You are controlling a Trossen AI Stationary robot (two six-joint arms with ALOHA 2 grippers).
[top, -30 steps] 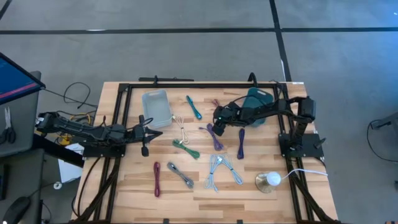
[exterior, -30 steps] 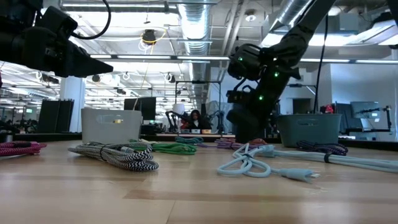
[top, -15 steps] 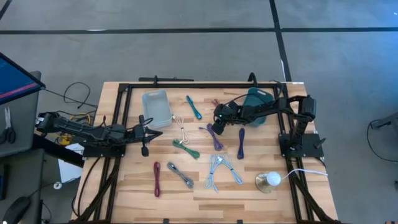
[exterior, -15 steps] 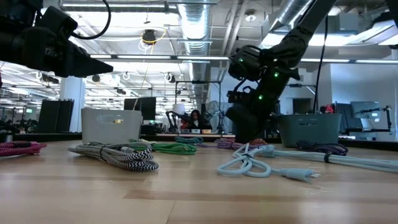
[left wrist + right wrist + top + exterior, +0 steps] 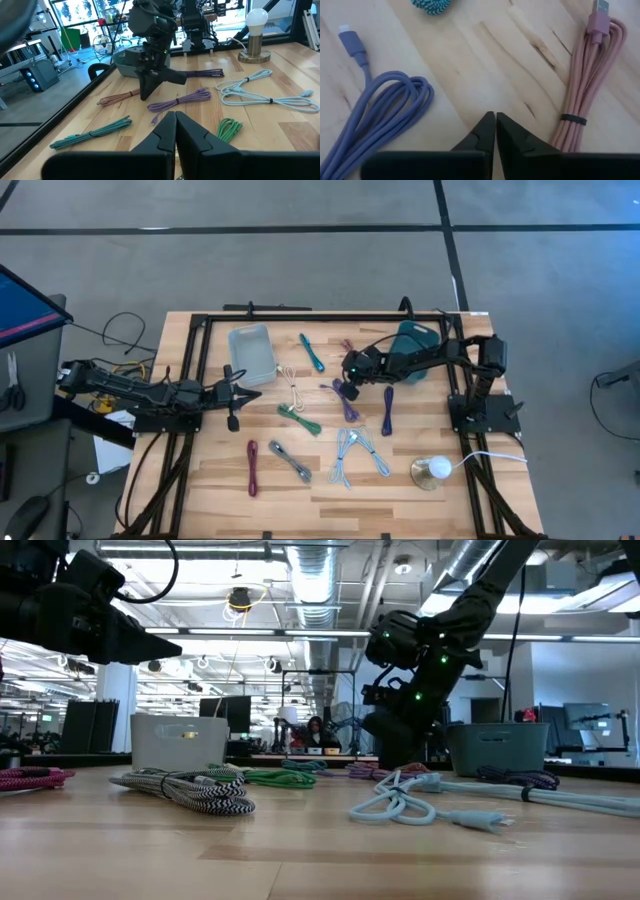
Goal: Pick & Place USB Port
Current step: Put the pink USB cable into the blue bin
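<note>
Several coiled USB cables lie flat on the wooden table. My right gripper is shut over bare wood and holds nothing. It stands between a purple cable and a pink cable, with the end of a teal braided cable beyond it. In the high view my right gripper is at the table's middle, just above the purple cable. My left gripper waits shut at the left side, pointing level across the table.
A clear bin stands at the far left and a teal bin at the far right, under my right arm. A lamp stands near the right front. Green, light blue, red and striped cables lie nearer the front.
My right gripper has shut its fingers where it stood, over the bare wood between the purple and pink cables, taking hold of nothing. No cable has moved.
</note>
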